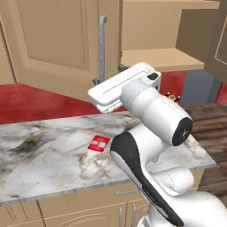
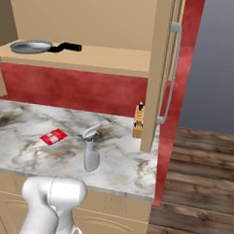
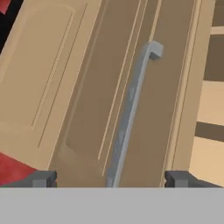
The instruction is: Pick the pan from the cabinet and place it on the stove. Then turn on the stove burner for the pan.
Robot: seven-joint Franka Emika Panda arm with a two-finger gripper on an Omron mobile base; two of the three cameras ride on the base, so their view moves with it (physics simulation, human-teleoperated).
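The silver pan [image 2: 31,47] lies on the bottom shelf of the open cabinet [image 2: 107,60], its black handle pointing right. My gripper [image 3: 111,179] is open. Its fingertips [image 3: 41,178] stand on either side of the lower end of the silver bar handle [image 3: 131,109] on the cabinet's left door, close in front of the door panel. From the left base camera, my gripper [image 1: 106,75] is at the bottom of that door handle [image 1: 103,44], just below the left part of the cabinet shelf [image 1: 164,57]. The stove is out of view.
A marble counter [image 2: 126,163] runs below the cabinet, with a red packet [image 2: 53,136], a grey spray bottle [image 2: 91,154] and a knife block [image 2: 138,121] on it. The right cabinet door [image 2: 158,67] stands open, edge-on, over the counter's right end.
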